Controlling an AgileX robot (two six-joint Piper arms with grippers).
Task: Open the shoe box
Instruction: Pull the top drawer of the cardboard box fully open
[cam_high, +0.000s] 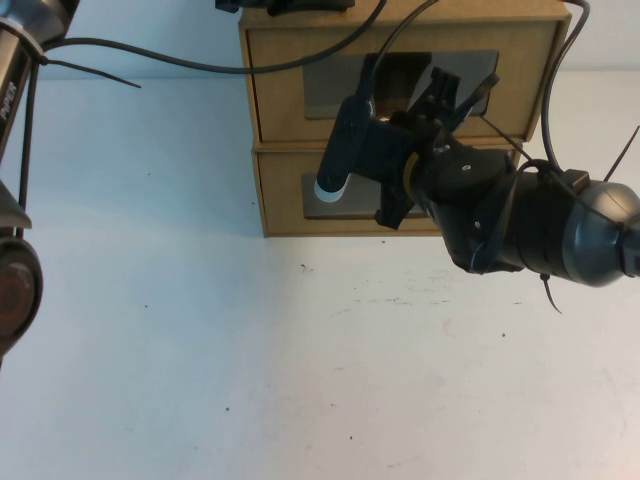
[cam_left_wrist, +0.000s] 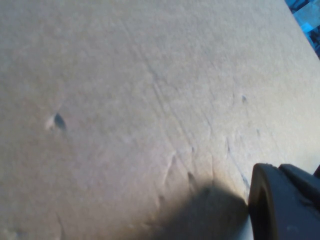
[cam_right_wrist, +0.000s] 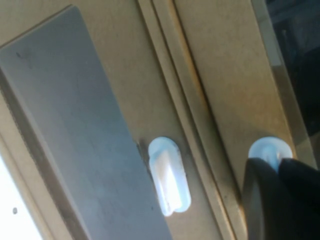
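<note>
Leftward first: finds the left arm (cam_high: 14, 280) hugging the left edge of the high view. Shows the left gripper (cam_left_wrist: 285, 200) only as a dark corner piece in its own wrist view, close over a tan, dented surface (cam_left_wrist: 125, 110). Cannot tell how far open, nor whether holding anything.

Next, to the right, takes in a white table (cam_high: 200, 360): matte, lightly scuffed, dotted with small dark specks.

Comes then to the shoe box (cam_high: 285, 110) at the back of the table, right of centre. Looks like tan cardboard, built as two drawer-style units stacked one on the other, fronts flush. Carries a grey window panel (cam_right_wrist: 65, 125) on each front, with a white lower tab (cam_right_wrist: 167, 180) just beside the lower panel.

Farthest right, meets the right gripper (cam_high: 455, 90), reaching in from the right edge and set against the upper front. Has its dark fingers (cam_right_wrist: 265, 200) drawn together on the upper tab (cam_right_wrist: 270, 147), hiding all but the rounded end.
</note>
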